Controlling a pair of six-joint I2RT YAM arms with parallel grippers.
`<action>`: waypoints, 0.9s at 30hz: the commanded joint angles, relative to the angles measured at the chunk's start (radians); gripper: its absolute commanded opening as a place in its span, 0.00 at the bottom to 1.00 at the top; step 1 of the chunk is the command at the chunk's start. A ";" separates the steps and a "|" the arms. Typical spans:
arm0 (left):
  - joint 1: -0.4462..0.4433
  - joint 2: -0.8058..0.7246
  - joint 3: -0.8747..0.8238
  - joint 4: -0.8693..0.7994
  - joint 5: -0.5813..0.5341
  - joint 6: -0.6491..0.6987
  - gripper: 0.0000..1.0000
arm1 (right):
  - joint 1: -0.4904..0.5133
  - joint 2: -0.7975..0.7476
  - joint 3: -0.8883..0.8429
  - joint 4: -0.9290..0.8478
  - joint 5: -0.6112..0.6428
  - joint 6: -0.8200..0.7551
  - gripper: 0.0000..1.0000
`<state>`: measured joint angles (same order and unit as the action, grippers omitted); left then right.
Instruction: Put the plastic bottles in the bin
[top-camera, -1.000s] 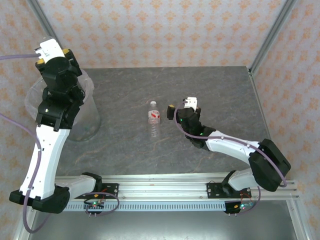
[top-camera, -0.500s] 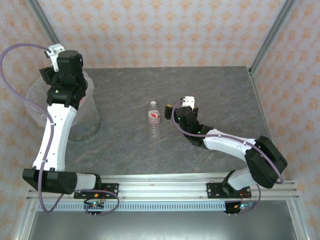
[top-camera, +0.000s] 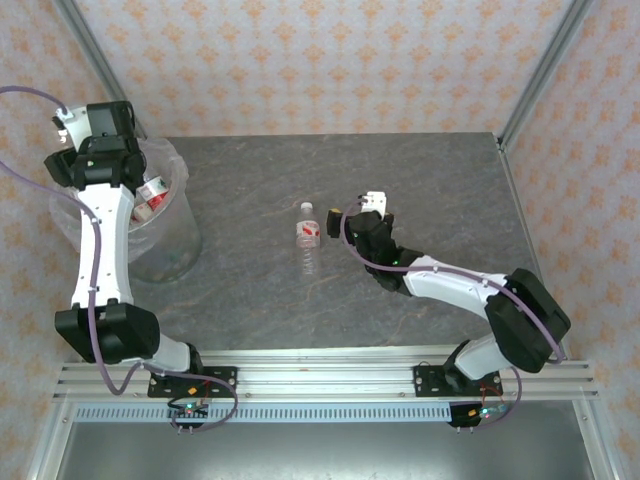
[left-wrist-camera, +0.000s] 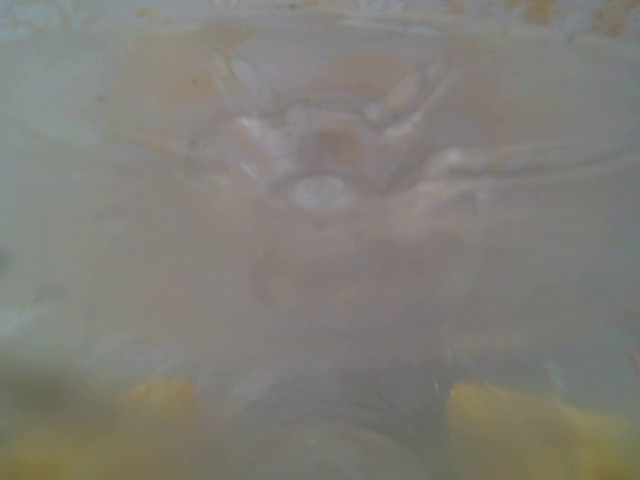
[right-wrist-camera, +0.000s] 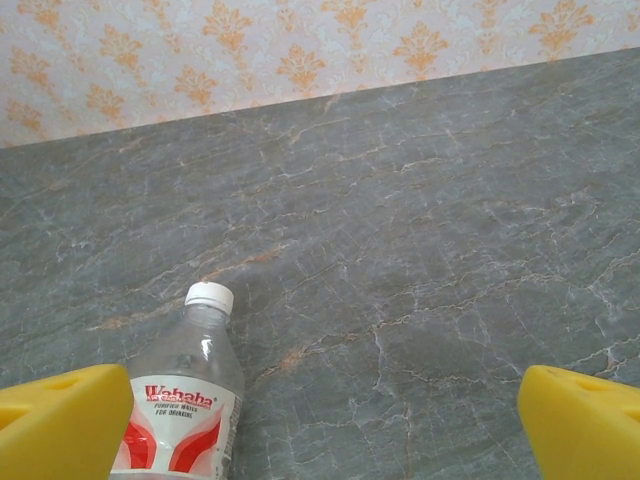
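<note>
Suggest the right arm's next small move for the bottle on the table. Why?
Probably shift the right gripper sideways toward the bottle. In the right wrist view its fingers stand wide open, but the lying bottle sits off-centre, partly behind one finger rather than between them, so closing now would likely miss it.

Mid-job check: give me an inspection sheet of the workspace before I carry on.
Surface: grey marbled table.
Job's things: one plastic bottle lying on the table, white cap away from the arms; bin at the table's left with red-labelled bottles inside.
Clutter: nothing seen.
End effectors: left end effector above the bin, blurred, state unclear; right end effector open, beside the lying bottle.
Cables: purple cables along both arms.
Surroundings: patterned walls, metal frame.
</note>
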<state>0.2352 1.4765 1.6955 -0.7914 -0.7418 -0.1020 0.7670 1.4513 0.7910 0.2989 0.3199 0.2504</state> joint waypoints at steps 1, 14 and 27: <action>0.009 0.041 0.053 -0.097 -0.089 -0.038 0.67 | -0.002 0.015 0.039 0.005 -0.009 -0.014 0.99; 0.053 0.182 0.240 -0.320 -0.020 -0.157 0.95 | -0.002 0.019 0.062 -0.027 -0.028 -0.014 0.99; -0.117 0.050 0.225 -0.187 0.348 -0.129 1.00 | -0.002 0.003 0.044 -0.026 -0.007 -0.005 0.99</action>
<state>0.1535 1.5715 1.8969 -1.0180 -0.5148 -0.2352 0.7670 1.4712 0.8249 0.2836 0.2913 0.2394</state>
